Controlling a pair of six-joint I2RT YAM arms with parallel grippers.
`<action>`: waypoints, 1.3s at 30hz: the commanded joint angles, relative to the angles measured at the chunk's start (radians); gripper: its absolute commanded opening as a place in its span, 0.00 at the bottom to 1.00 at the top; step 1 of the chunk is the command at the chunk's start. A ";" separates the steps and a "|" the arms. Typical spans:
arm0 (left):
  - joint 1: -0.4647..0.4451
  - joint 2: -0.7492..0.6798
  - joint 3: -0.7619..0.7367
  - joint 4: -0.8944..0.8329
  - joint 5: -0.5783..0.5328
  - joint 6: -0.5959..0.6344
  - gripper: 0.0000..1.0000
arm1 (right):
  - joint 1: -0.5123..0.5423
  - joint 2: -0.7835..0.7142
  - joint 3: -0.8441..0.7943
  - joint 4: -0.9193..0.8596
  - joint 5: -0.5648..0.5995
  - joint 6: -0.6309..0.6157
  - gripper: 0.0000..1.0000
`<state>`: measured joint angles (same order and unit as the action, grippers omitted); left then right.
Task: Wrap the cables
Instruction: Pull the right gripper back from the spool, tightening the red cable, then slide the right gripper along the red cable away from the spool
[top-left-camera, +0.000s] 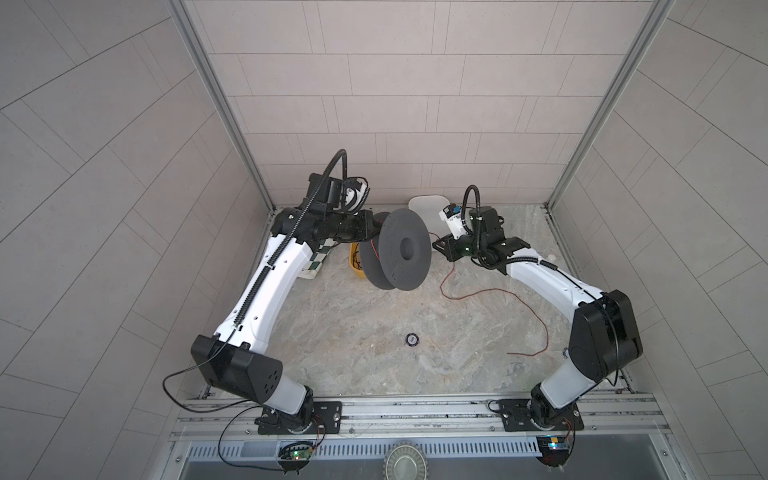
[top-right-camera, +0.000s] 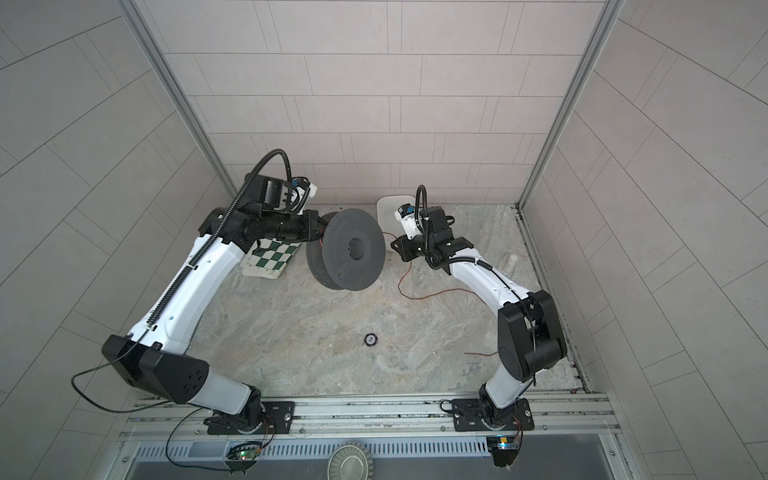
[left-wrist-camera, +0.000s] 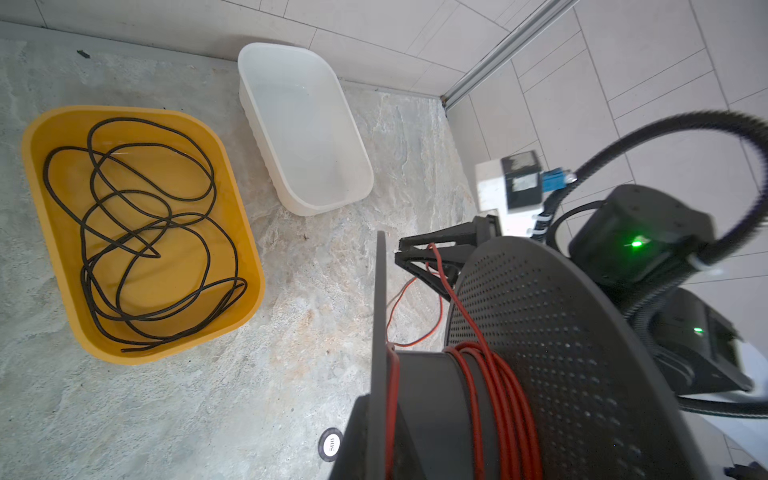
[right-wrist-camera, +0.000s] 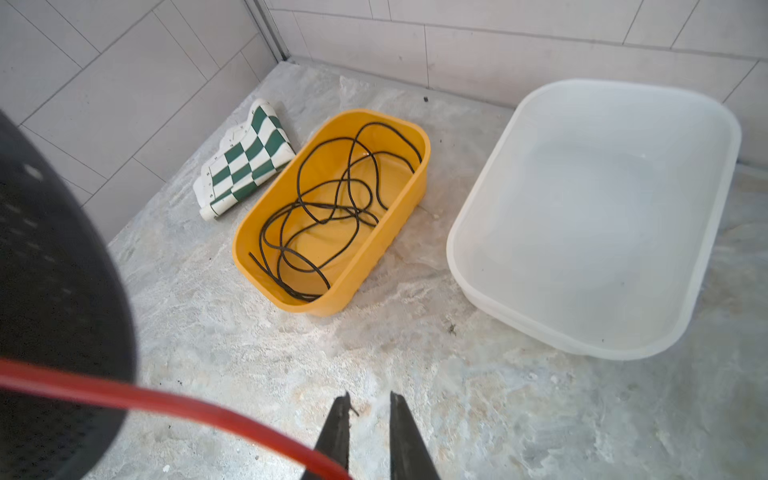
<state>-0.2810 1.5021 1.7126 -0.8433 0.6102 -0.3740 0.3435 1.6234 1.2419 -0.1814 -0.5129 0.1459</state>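
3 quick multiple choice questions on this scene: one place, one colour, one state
1. The black cable lies: a) in the yellow tub b) on the checkered mat c) on the bare table
2. The grey spool has windings that are: a) black b) red c) green
3. The white tub is: a) empty b) full of cable c) upside down
Answers: 1a, its loops sit inside the tub walls; 2b, red wire circles the hub; 3a, only its bare floor shows.

Spool (top-left-camera: 395, 232), red wire (left-wrist-camera: 496, 390); tabletop (top-left-camera: 332, 353) otherwise seemingly free.
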 joint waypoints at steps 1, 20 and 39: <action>0.012 -0.053 0.053 0.042 0.071 -0.037 0.00 | -0.007 0.000 -0.031 0.054 -0.029 0.051 0.18; 0.082 -0.059 0.062 0.108 0.102 -0.133 0.00 | -0.011 -0.040 -0.196 0.152 -0.078 0.133 0.62; 0.106 -0.063 0.027 0.174 0.099 -0.193 0.00 | -0.010 -0.206 -0.410 0.291 -0.113 0.154 0.73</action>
<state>-0.1814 1.4780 1.7279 -0.7467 0.6769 -0.5381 0.3374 1.4590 0.8486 0.0605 -0.6205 0.2955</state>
